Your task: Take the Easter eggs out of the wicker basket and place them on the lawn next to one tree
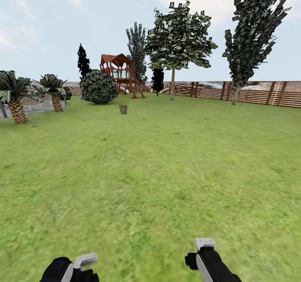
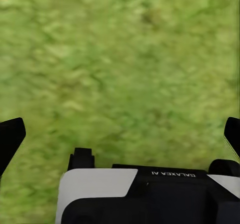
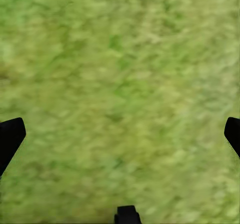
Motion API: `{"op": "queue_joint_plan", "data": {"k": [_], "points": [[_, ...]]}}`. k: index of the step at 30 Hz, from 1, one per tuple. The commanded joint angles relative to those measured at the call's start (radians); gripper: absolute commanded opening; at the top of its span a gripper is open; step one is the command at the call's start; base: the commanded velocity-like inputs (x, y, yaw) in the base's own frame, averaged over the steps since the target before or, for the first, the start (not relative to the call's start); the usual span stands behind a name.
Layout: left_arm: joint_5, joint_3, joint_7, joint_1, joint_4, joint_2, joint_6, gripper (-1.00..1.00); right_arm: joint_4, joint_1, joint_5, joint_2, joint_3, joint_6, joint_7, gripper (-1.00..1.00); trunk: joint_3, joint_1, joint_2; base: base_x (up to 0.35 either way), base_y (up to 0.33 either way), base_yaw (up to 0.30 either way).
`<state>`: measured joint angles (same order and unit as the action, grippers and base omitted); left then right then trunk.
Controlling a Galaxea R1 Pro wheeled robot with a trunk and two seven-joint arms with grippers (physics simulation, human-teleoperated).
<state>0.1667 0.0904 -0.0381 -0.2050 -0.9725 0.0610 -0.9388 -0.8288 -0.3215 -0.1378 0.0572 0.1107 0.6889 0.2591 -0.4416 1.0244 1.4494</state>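
While the wicker basket (image 1: 123, 109) stands far off, both end effectors (image 2: 120, 134) (image 3: 120, 134) gape wide, empty.

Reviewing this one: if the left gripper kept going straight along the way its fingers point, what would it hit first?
Most likely the lawn: between the left gripper's spread fingers the wrist view has bare grass and nothing else. How far off it lies cannot be judged.

The wicker basket (image 1: 123, 109) is rendered too small for its contents to be determined. Both arms are cut off by the head view's lower edge. The finger tips (image 2: 11, 136) (image 3: 11, 134) are cropped at both wrist views' sides.
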Motion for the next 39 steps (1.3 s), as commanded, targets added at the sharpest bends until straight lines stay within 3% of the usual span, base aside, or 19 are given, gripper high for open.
{"op": "queue_joint_plan", "data": {"k": [1, 39], "points": [[0.000, 0.002, -0.003, -0.001, -0.001, 0.000, -0.005, 1.00, -0.001, -0.001, -0.010, 0.000, 0.003, 0.003, 0.009, 1.00, -0.001, 0.001, 0.001, 0.338, 0.000, 0.000], [0.000, 0.002, -0.004, -0.001, -0.002, -0.001, -0.005, 1.00, -0.004, -0.001, -0.017, -0.005, -0.002, 0.003, 0.008, 1.00, -0.001, 0.001, 0.001, 0.338, 0.000, 0.000]]}}
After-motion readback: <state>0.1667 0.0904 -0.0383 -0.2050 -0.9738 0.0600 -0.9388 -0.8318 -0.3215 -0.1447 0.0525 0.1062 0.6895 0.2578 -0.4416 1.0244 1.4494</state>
